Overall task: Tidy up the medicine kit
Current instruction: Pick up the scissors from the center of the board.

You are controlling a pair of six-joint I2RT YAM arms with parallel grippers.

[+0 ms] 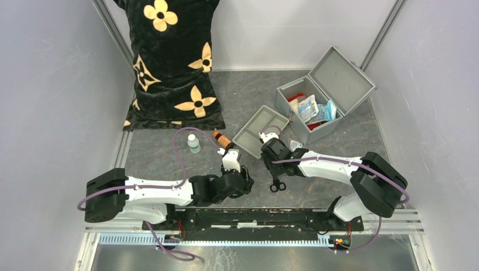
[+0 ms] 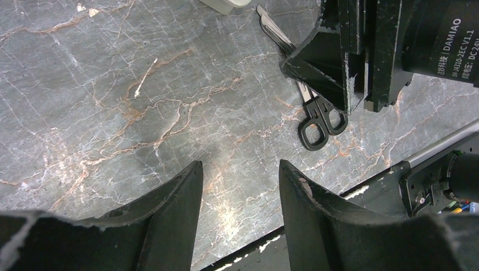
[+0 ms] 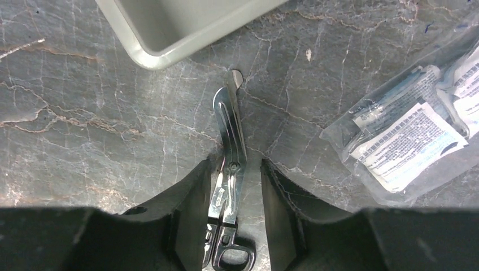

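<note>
Where the medicine kit (image 1: 292,116) is set: at the far right of the table (image 1: 152,155), beyond the right arm, turned at an angle to the table edge and well apart from both grippers.
Lid (image 1: 343,78): thrown back toward the far right, so the case is left open.
Inside the case: clear and blue-white packets (image 1: 316,108) are piled toward one end; something red (image 1: 295,97) is seen at the far corner but cannot be made out.
Tray (image 1: 258,131): a shallow grey tray is laid just beside the kit's near wall; whether the two touch cannot be told.
Scissors (image 3: 229,141): laid flat on the table, blades shut, tip pointed at the tray's corner, black loops turned toward the arm bases.
Right gripper (image 3: 234,168): lowered over the scissors, jaws parted narrowly, one finger set on either side of the pivot. A sliver of table is seen between blade and one finger, and nothing is lifted.
Left gripper (image 2: 240,169): held low over the marbled table top, jaws set moderately wide, nothing between them.
Sachet bag (image 3: 406,135): a clear bag of printed sachets is laid near the right gripper, apart from the scissors.
Bottles: a small white bottle (image 1: 194,143) with a white cap is stood upright left of centre; an amber bottle (image 1: 222,138) is seen just beyond the left arm's wrist, tilted.
Cushion (image 1: 169,62): black with cream flowers, propped at the far left.
</note>
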